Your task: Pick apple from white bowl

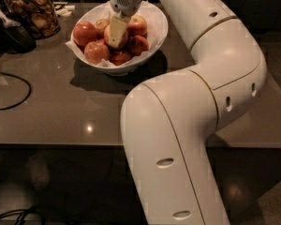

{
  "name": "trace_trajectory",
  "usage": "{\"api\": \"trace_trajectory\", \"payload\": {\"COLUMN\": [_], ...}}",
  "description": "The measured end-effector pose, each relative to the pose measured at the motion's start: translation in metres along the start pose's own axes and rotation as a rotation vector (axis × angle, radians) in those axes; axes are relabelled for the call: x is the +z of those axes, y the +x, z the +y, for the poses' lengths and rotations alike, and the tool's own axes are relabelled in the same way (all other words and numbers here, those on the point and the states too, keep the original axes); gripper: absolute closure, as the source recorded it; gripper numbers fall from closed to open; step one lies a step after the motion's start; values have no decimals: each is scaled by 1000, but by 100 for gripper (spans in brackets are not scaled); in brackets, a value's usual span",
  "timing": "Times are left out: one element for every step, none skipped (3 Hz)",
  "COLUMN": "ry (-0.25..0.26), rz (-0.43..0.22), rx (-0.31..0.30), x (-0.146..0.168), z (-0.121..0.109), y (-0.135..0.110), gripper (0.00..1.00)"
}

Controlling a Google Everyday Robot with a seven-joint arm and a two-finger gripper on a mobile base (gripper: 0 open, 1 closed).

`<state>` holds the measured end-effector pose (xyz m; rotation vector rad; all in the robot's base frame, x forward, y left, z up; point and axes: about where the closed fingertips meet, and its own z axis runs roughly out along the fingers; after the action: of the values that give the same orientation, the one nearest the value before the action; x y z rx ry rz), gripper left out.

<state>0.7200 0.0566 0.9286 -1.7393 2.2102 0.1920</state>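
The white bowl with a paper lining stands on the table at the back and holds several red-orange apples. My gripper reaches straight down into the middle of the bowl from above. One pale finger lies across the front of the apple at the centre of the pile, and the other finger is hidden behind it. The gripper is closed around this apple, which still rests among the others. My big white arm fills the right and lower part of the view.
A glass jar of brown snacks stands at the back left beside a dark object. A black cable loops on the grey table at the left. The table's front edge runs just below the middle of the view.
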Motion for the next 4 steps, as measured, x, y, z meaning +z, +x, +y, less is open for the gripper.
{"api": "trace_trajectory", "payload": {"ry": [0, 41, 78, 109], "rz": [0, -28, -52, -67], "rx": [0, 12, 28, 39], "x": [0, -11, -36, -59], "z": [0, -7, -9, -10], "y": [0, -2, -1, 2], "gripper": [100, 100, 100, 100]}}
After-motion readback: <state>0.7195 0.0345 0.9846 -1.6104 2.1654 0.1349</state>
